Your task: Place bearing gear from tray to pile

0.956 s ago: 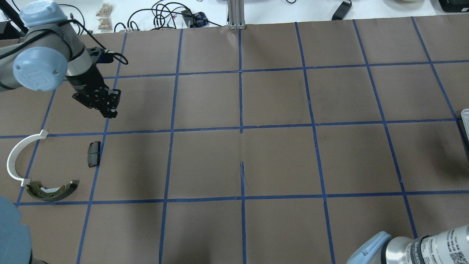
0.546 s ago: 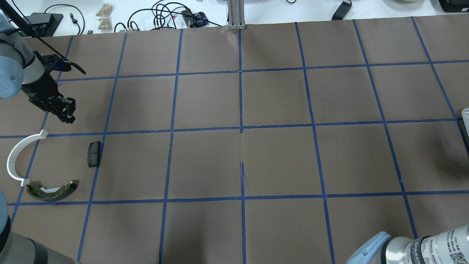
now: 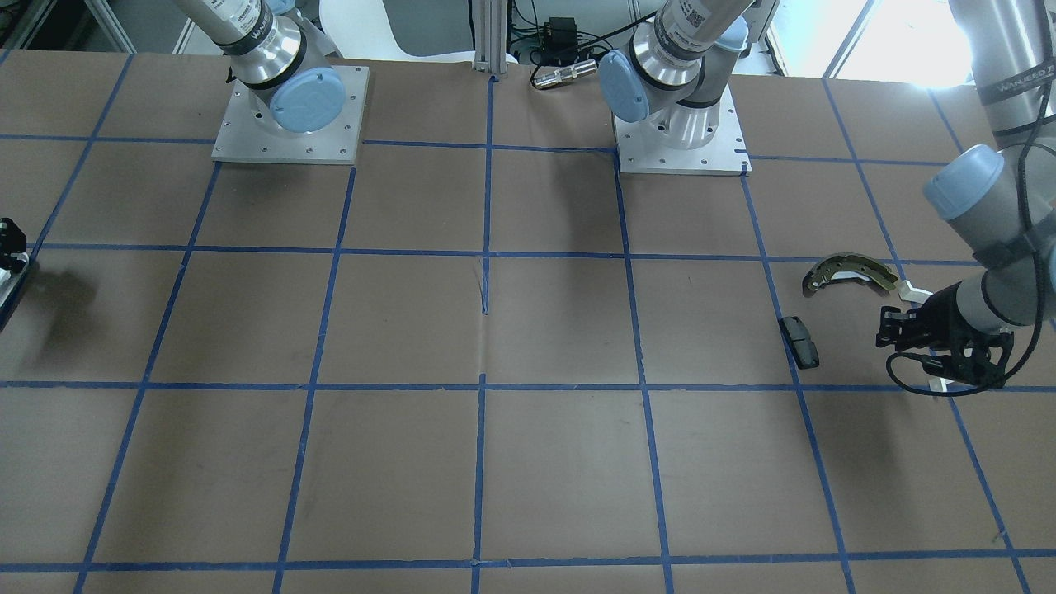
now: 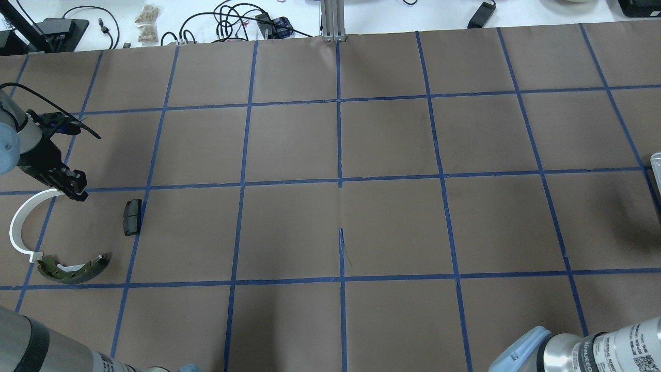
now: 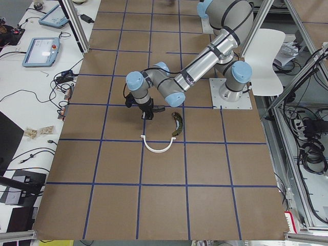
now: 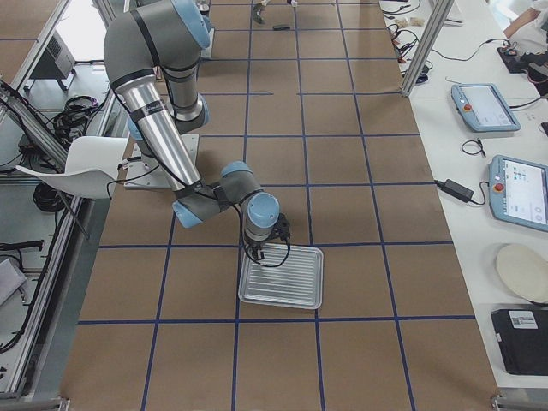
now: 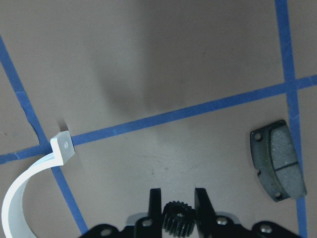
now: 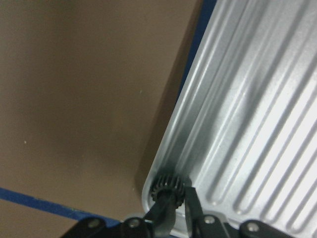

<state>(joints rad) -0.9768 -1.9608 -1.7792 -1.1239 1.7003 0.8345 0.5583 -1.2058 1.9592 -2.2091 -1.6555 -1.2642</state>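
We judged the step in hand to be the delivery. The left fingers (image 7: 155, 204) hung above the table (image 4: 341, 144) at the pile, over the patch between the squared end of the white arc (image 4: 13, 227) and the dark pad (image 7: 276, 161). The brass-coloured curved shoe (image 3: 854, 266) lay a little further off, beside the arc's other end. We saw those fingers closed on a small dark gear (image 7: 177, 218), held by its toothed edge between the two tips. Nothing else touched it, and it was clear of the table.

The next move, as we read it, called for a short drop straight down onto the bare patch and then a spreading of the fingers to let the gear go. Care would be needed to keep off the end of the arc just beside the spot. A small round gear set down on edge could roll, so we thought a low release would be wise.

At the far end of the table, the right fingers (image 8: 194, 208) reached into a corner of the ribbed metal tray (image 6: 291, 287). They were drawn close together on a second gear (image 8: 167, 187) that sat against the rim. To us they looked to be pinching it, though it had not been lifted from the tray.
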